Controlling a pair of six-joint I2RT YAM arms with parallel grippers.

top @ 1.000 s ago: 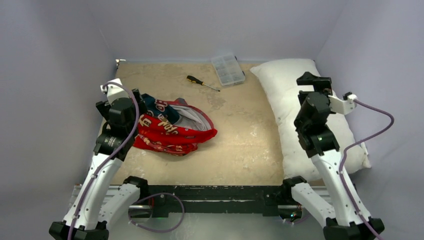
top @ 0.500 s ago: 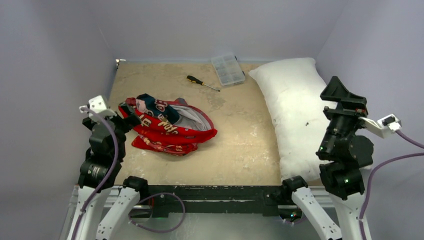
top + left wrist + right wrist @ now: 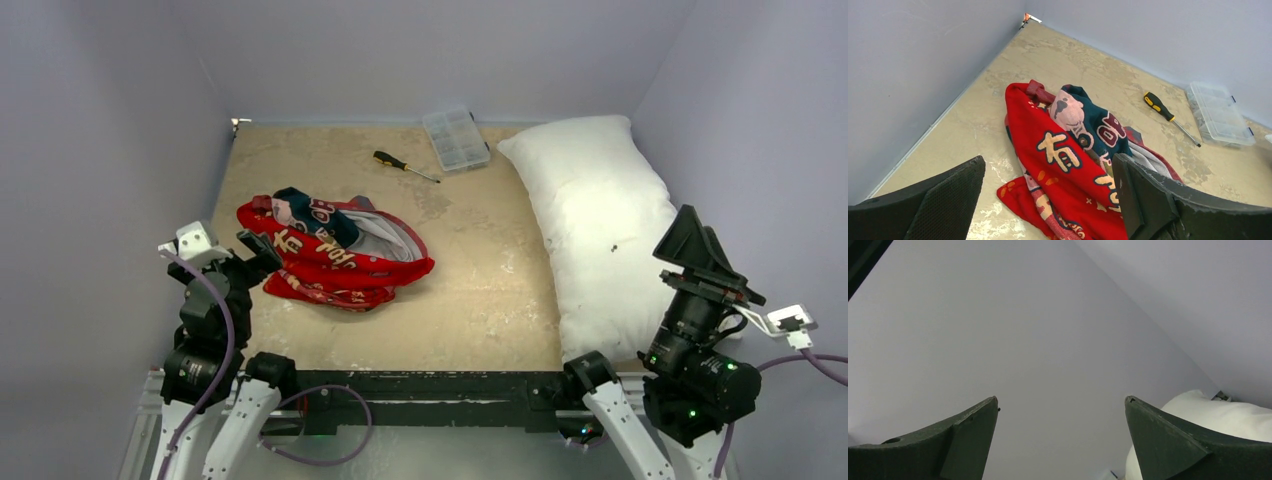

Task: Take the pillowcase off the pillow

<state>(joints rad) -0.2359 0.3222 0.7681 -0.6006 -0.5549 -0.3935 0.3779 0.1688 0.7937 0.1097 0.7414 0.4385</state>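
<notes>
red pillowcase point(image 3: 335, 257) with gold characters, plain white pillow point(image 3: 600, 225), yellow-and-black screwdriver point(image 3: 403, 165), tan mottled table point(image 3: 480, 290)

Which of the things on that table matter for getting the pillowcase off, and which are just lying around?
Part of the job: crumpled red printed fabric pillowcase; plump plain white pillow.
Just lying about: black-and-yellow-handled screwdriver; clear plastic compartment box.

Spread end effector point(image 3: 1061, 399), white pillow point(image 3: 1219, 418), wall point(image 3: 1023, 315)

The red printed pillowcase point(image 3: 335, 256) lies crumpled at table's left, well apart from the bare white pillow point(image 3: 598, 220).
</notes>
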